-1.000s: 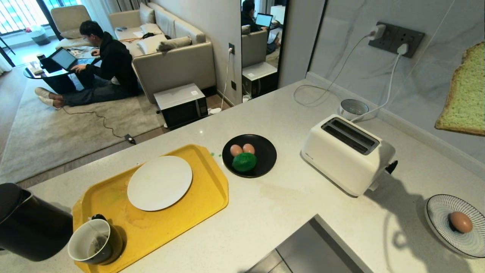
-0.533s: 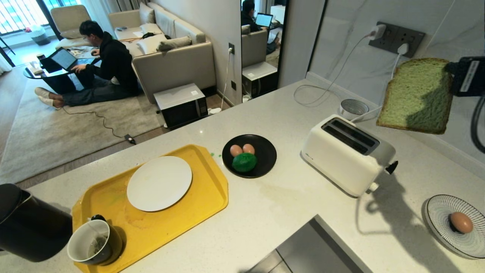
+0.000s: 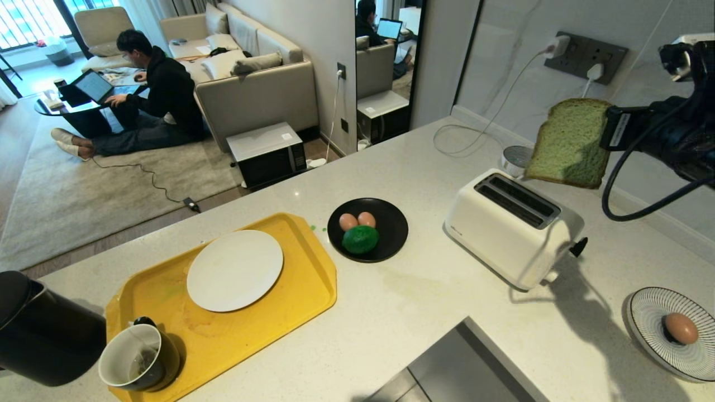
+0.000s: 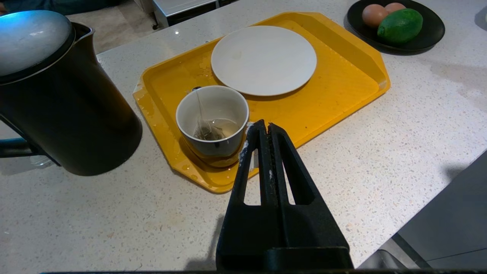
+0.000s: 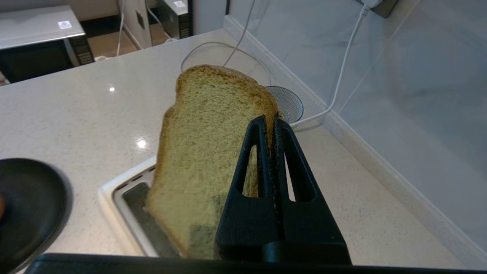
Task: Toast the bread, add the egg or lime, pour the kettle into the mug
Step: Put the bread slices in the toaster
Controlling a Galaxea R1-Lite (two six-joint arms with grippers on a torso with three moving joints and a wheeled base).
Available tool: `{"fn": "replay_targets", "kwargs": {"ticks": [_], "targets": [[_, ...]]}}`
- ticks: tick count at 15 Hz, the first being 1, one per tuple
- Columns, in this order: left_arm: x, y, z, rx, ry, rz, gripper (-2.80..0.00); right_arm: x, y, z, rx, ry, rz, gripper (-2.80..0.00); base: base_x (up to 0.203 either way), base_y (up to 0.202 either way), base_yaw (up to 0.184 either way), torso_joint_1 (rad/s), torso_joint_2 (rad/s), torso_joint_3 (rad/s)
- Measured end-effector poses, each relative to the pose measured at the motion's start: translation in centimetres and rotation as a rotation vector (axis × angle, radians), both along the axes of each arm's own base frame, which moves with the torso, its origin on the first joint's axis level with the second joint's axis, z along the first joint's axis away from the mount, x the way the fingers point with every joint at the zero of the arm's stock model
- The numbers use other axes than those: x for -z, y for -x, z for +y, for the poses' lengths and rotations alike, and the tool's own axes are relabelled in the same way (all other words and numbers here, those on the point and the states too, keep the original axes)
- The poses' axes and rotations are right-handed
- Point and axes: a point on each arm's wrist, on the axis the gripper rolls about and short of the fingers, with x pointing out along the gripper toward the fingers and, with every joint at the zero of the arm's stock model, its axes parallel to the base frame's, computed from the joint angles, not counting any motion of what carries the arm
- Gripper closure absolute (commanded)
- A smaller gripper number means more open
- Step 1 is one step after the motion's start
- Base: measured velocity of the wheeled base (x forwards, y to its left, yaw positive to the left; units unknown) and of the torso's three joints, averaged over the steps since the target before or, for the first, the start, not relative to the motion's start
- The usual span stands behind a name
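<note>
the right claw (image 3: 606, 131), at the upper right of the head view, is clamped on the bread (image 3: 570, 144), which hangs tilted just above the toaster (image 3: 511, 226); toasting looks not yet begun. the left claw (image 4: 265, 127) is pressed together on nothing, near the mug (image 3: 137, 357). left to do: drop the slice in, add the egg (image 3: 680, 328) or lime (image 3: 360, 239), pour the kettle (image 3: 39, 335). counted: one slice, one lime, three eggs, one kettle, one mug, one tray (image 3: 301, 290), three plates.
</note>
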Motion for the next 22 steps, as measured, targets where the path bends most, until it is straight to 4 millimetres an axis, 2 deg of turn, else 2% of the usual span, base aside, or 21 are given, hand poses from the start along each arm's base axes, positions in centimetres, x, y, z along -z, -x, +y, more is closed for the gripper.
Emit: {"fn": "replay_targets", "kwargs": {"ticks": [3, 9, 14, 22], "targets": [[0.0, 0.0, 0.0, 0.000, 0.000, 0.000, 0.00, 1.1, -1.9, -0.6, 0.019, -0.001, -0.035, 0.00, 0.000, 0.000, 0.000, 0.000, 0.00, 0.000], [0.0, 0.0, 0.0, 0.001, 0.001, 0.000, 0.00, 3.1, -3.9, -0.8, 0.032, 0.004, -0.011, 0.00, 0.000, 0.000, 0.000, 0.000, 0.00, 0.000], [0.0, 0.0, 0.0, 0.000, 0.000, 0.000, 0.00, 4.2, -4.9, -0.7, 0.032, 0.005, 0.010, 0.00, 0.000, 0.000, 0.000, 0.000, 0.00, 0.000], [0.0, 0.0, 0.0, 0.000, 0.001, 0.000, 0.00, 5.6, -5.3, -0.2, 0.016, 0.004, 0.023, 0.00, 0.000, 0.000, 0.000, 0.000, 0.00, 0.000]]}}
